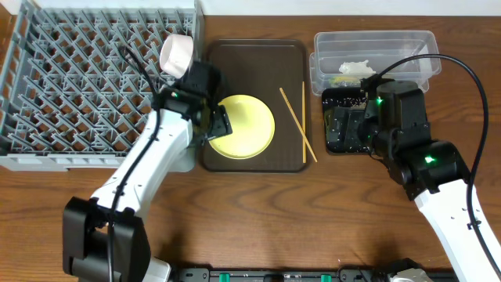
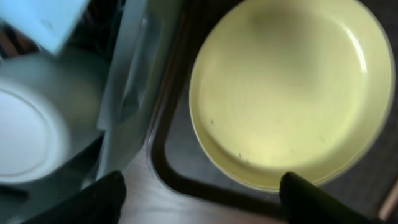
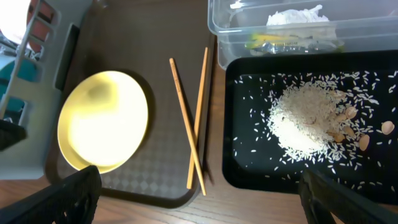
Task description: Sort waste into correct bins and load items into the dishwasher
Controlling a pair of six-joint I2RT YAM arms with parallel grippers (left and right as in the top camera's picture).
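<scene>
A round yellow plate (image 1: 249,125) (image 2: 292,87) (image 3: 102,121) lies on the brown serving tray (image 1: 254,59). My left gripper (image 1: 218,124) (image 2: 199,205) hovers open at its left edge, holding nothing. A white cup (image 1: 177,53) (image 2: 28,130) rests at the right edge of the grey dish rack (image 1: 86,78). Two chopsticks (image 1: 297,121) (image 3: 189,121) lie on the serving tray. Rice with tan crumbs (image 3: 308,121) fills the black tray (image 1: 338,137) (image 3: 249,168). Crumpled paper (image 3: 295,15) and a greenish scrap (image 3: 273,42) sit in the clear tub (image 1: 376,43). My right gripper (image 3: 199,205) is open and empty above the black tray.
The right arm (image 1: 403,117) covers much of the black tray from above. The left arm (image 1: 156,157) crosses the rack's near right corner. Bare wooden table (image 1: 313,219) runs along the front. A blurred light blue shape (image 2: 43,22) shows beside the cup.
</scene>
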